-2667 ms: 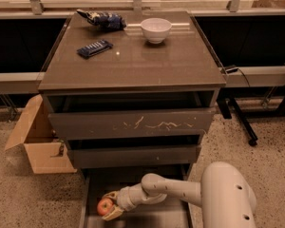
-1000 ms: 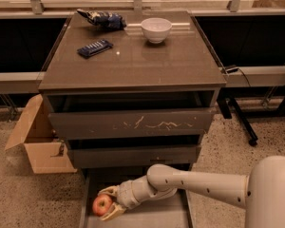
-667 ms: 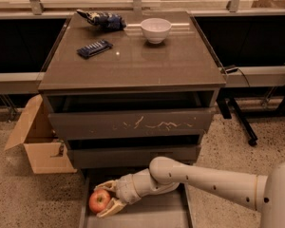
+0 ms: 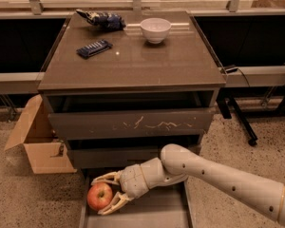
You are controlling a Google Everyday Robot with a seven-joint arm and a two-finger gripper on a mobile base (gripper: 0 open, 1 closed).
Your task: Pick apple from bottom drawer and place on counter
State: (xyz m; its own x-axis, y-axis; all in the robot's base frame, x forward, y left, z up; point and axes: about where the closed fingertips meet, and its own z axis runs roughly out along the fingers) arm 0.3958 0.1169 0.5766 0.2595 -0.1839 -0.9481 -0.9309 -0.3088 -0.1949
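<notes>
The apple is red with yellowish patches, at the lower left of the camera view, over the left rail of the pulled-out bottom drawer. My gripper reaches in from the right and its pale fingers are shut around the apple, one above and one below. The apple is held at the drawer's left edge, raised well above it. The counter is the glossy brown top slab of the cabinet above.
On the counter stand a white bowl, a dark flat packet and a blue bag. An open cardboard box sits on the floor left of the cabinet. The scratched top drawer front juts out above my arm.
My gripper has carried the apple well up and slightly leftward, from inside the drawer tray to above its left edge. The arm has stretched out further from the right.
</notes>
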